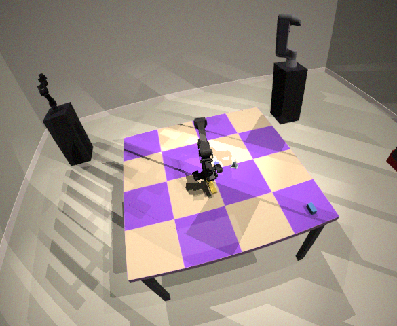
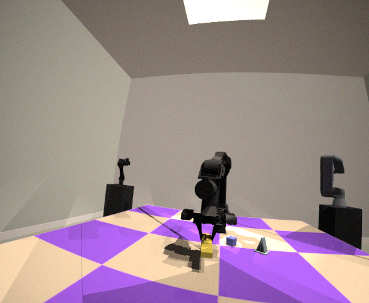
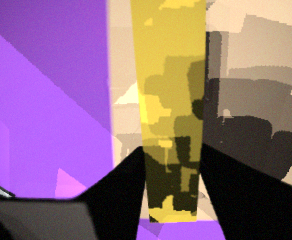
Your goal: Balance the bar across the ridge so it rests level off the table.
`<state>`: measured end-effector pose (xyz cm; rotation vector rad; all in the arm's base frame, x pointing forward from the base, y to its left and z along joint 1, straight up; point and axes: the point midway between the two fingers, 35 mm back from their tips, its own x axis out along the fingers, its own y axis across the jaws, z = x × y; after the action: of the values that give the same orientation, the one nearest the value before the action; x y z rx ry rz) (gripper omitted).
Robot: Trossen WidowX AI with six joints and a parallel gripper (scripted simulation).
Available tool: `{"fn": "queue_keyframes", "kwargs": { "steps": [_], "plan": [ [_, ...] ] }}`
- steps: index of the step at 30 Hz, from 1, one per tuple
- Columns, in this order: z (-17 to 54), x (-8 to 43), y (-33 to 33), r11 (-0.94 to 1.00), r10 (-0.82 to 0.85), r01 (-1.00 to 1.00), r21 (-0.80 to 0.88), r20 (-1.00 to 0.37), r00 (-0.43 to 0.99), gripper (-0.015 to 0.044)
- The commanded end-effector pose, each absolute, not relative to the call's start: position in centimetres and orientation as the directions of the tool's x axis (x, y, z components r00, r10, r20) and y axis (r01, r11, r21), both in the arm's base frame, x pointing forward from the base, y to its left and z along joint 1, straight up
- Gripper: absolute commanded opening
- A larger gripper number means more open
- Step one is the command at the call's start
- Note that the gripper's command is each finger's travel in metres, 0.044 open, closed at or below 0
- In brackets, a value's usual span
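Observation:
The yellow bar (image 1: 212,187) (image 2: 206,251) (image 3: 168,45) is long and flat-sided. My gripper (image 2: 207,240) (image 3: 170,151) is shut on the bar, with one finger at each long side, near the end at the bottom of the wrist view. The bar looks roughly level and appears slightly above the table, its shadow set off to the left in the exterior view. The ridge (image 1: 234,164) (image 2: 262,246) is a small grey-green wedge with a pointed top, standing right of the gripper in the top and exterior views. Nothing rests on it.
A small blue-violet cube (image 2: 231,241) stands between the gripper and the ridge in the exterior view. A blue block (image 1: 311,208) lies near the right corner of the checkered table (image 1: 149,252). Other robots stand on pedestals beyond the table.

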<state>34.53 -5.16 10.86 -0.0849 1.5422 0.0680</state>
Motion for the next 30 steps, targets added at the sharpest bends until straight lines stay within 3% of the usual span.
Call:
{"fn": "queue_keyframes", "kwargs": {
  "steps": [1,19,30],
  "plan": [
    [12.2,34.5,-5.1,0.996,-0.007,-0.094,-0.011,-0.999,0.035,0.0],
    [16.3,33.9,-4.9,0.996,-0.005,-0.094,-0.009,-0.999,0.036,0.0],
    [16.4,33.1,-0.9,0.978,-0.001,-0.208,-0.008,-0.999,0.035,0.0]
  ]
}}
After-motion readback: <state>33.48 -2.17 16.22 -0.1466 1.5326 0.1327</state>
